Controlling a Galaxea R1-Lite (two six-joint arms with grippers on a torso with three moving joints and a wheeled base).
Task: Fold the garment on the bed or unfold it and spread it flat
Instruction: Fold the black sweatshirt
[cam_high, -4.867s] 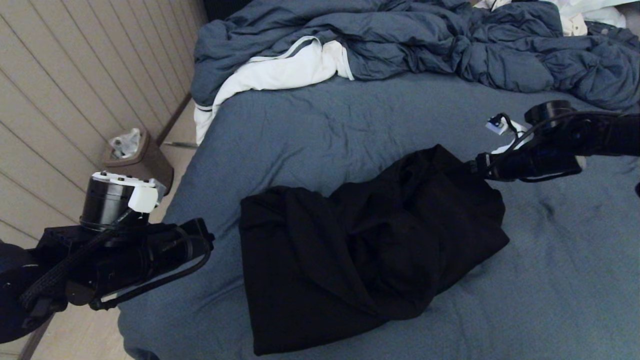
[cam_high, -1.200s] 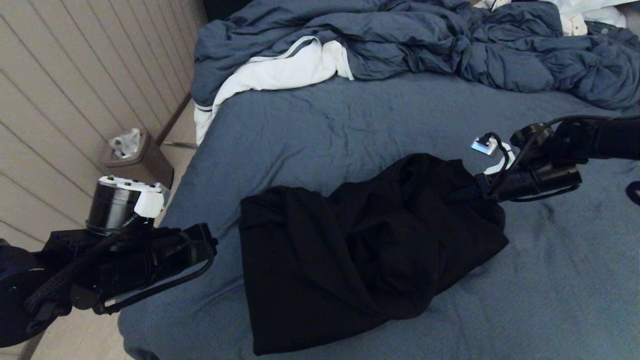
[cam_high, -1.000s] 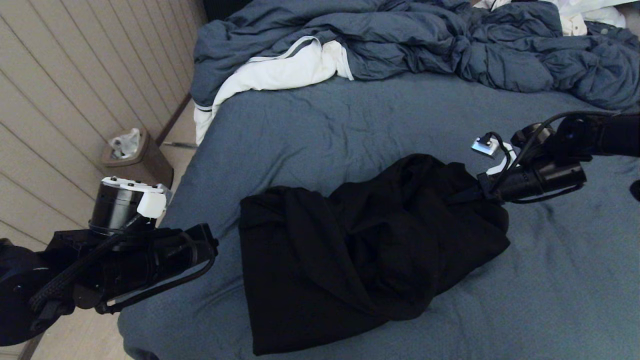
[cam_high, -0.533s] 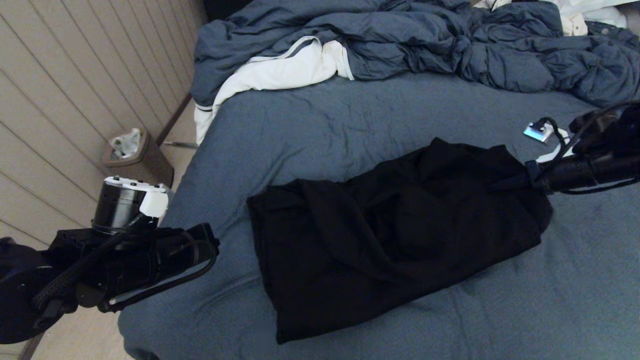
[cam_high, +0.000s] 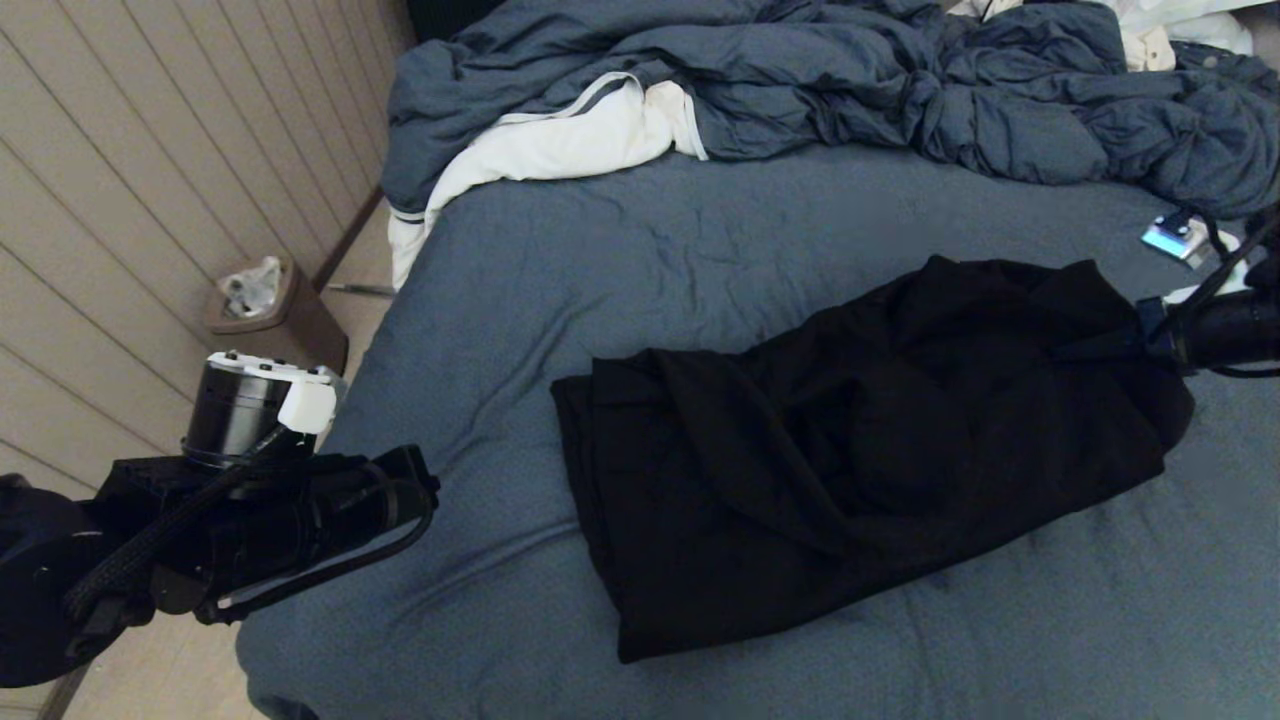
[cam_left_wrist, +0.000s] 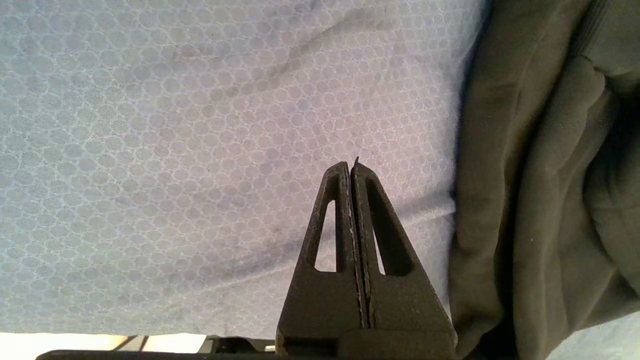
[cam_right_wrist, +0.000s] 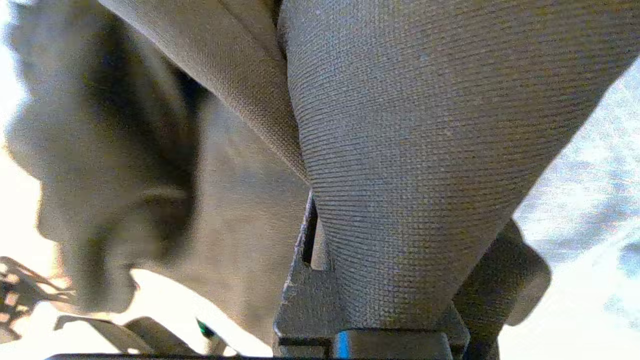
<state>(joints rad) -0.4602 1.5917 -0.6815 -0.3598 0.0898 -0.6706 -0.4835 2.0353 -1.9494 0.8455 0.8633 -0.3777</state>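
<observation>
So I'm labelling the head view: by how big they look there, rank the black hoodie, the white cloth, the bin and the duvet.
1. Duvet, though the frame cuts it off
2. Hoodie
3. White cloth
4. Bin

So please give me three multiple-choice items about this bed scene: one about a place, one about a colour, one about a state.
1. Where is the white cloth with a grey stripe?
A. under the crumpled blue-grey duvet, at the far left of the bed
B. on the black hooded sweatshirt
C. in the bin

2. What colour is the bed's sheet?
A. white
B. slate blue
C. red

3. What state is the right gripper in?
A. open over the sheet
B. shut on nothing
C. shut on the black hooded sweatshirt

Answers: 1 A, it emerges from under the duvet's edge; 2 B, the head view shows it; 3 C, fabric runs between its fingers in the right wrist view.
</observation>
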